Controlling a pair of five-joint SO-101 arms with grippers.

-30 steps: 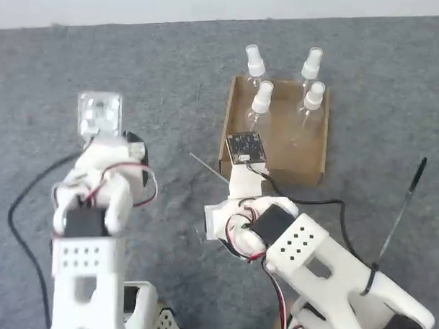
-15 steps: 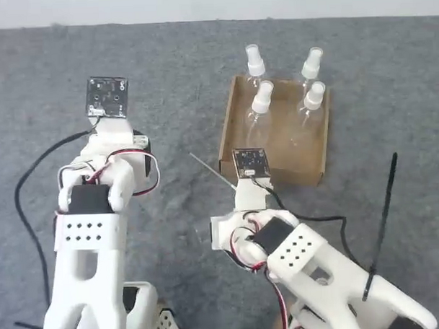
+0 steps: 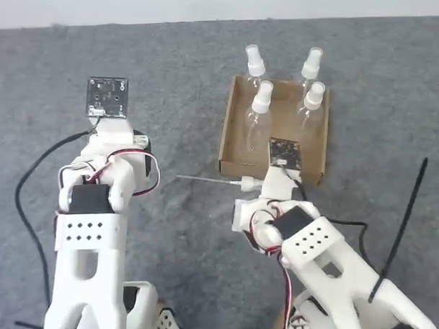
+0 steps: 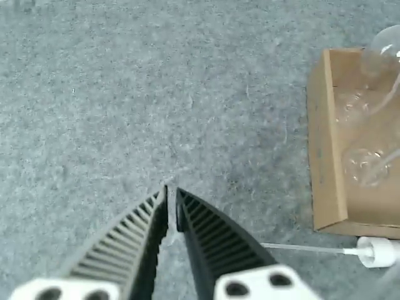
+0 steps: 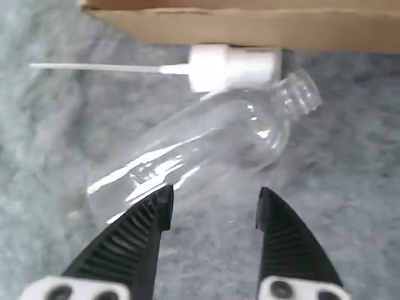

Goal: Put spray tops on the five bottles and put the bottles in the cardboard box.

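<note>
High view: four capped bottles (image 3: 262, 98) stand in the cardboard box (image 3: 237, 166).
Beside the box a fifth bottle (image 5: 200, 147) lies uncapped, a spray top (image 5: 234, 65) at its neck; the right claw (image 5: 214, 192) hovers open over it, gripping nothing; the left claw (image 4: 170, 189), nearly closed and empty, hangs well apart from the box.

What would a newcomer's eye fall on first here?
An uncapped clear plastic bottle lies on the grey carpet beside a loose white spray top with a long tube, outside the brown cardboard box. The right tool hangs open over it. Four capped bottles stand upright at the box.
</note>
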